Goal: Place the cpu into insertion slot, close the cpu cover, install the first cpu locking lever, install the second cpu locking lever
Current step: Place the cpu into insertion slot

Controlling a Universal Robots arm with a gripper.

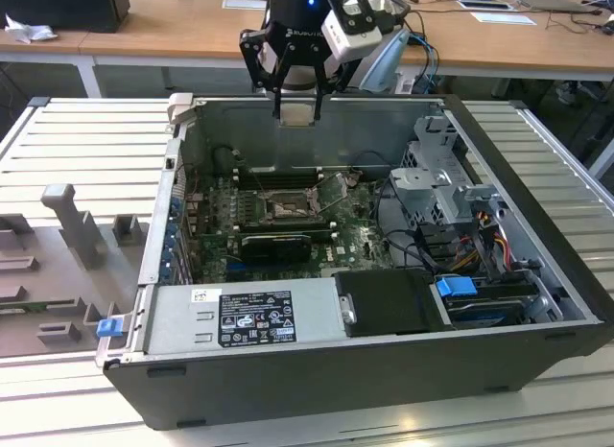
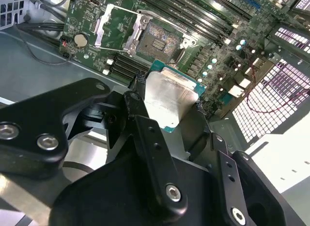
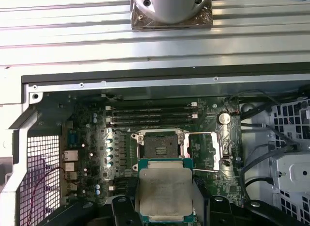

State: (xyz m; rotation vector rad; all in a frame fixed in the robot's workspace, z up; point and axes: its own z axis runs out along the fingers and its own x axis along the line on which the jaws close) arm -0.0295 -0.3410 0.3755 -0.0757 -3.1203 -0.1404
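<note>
- Hand point(image 2: 168, 96) clamped on the cpu point(image 3: 164, 192), held above the open computer case point(image 1: 384, 365).
- Insertion slot point(image 3: 161, 144) empty; cpu cover point(image 3: 219, 149) swung open beside it.
- Judged outstanding: placement, cover closing, both levers.

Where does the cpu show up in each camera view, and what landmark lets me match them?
Exterior view: the cpu hangs in the gripper, in front of the case's far wall.
Second wrist view: the cpu sits between the black fingers, with the socket beyond it.
First wrist view: the cpu is gripped close beside the socket.
Shared landmark: the insertion slot, open on the green board.
</note>
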